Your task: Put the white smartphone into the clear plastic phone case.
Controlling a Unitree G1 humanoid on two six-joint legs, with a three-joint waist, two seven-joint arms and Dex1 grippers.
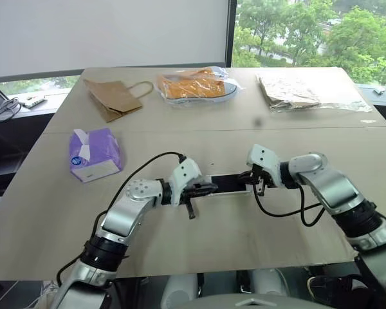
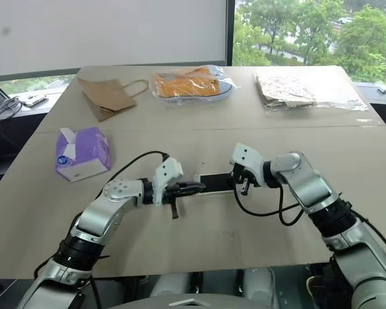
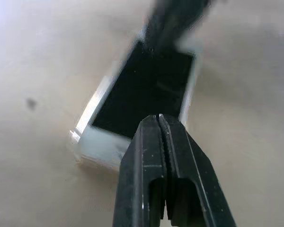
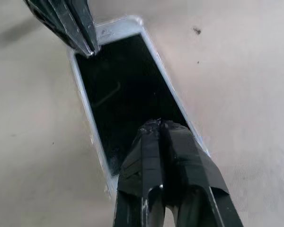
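The white smartphone [image 1: 230, 184] lies flat, screen up, on the table's near middle. Around it runs the glossy rim of the clear plastic phone case [image 3: 76, 137]; the phone seems to sit inside it, though I cannot tell how fully. My left gripper [image 1: 211, 187] is shut, its tips resting on the phone's left end. At the phone's right end my right gripper [image 1: 249, 176] is shut too, tips down on the screen [image 4: 123, 90]. Neither holds anything. In the right wrist view the left gripper's fingers [image 4: 68, 21] touch the far bezel.
A purple tissue pack [image 1: 94, 153] stands to the left. At the back lie a brown paper bag [image 1: 113, 98], a clear bag with orange contents [image 1: 194, 84] and one with tan contents [image 1: 288, 91]. The table's front edge [image 1: 199, 273] is close below the arms.
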